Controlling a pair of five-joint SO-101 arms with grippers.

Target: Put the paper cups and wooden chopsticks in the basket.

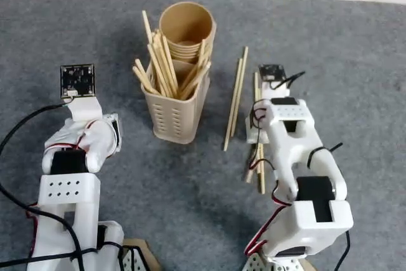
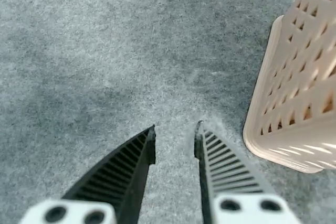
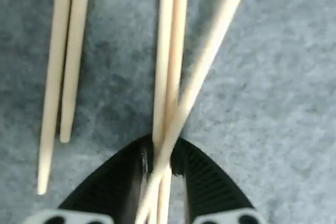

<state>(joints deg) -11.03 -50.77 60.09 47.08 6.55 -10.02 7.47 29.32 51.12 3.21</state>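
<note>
A beige perforated basket (image 1: 174, 118) stands at the middle of the grey carpet, with stacked paper cups (image 1: 186, 26) and several wooden chopsticks (image 1: 166, 71) inside. A loose pair of chopsticks (image 1: 235, 98) lies to its right, the same pair (image 3: 63, 61) beside my right gripper. My right gripper (image 3: 157, 156) is low over the carpet, shut on a few chopsticks (image 3: 170, 77) that cross between its fingers; these sticks (image 1: 259, 157) poke out under the right arm. My left gripper (image 2: 175, 129) hangs open over bare carpet, just left of the basket wall (image 2: 296, 87).
Grey carpet (image 1: 355, 61) covers the table, with a pale strip along the far edge. The two arm bases stand at the near edge. Open carpet lies left of the left arm and right of the right arm.
</note>
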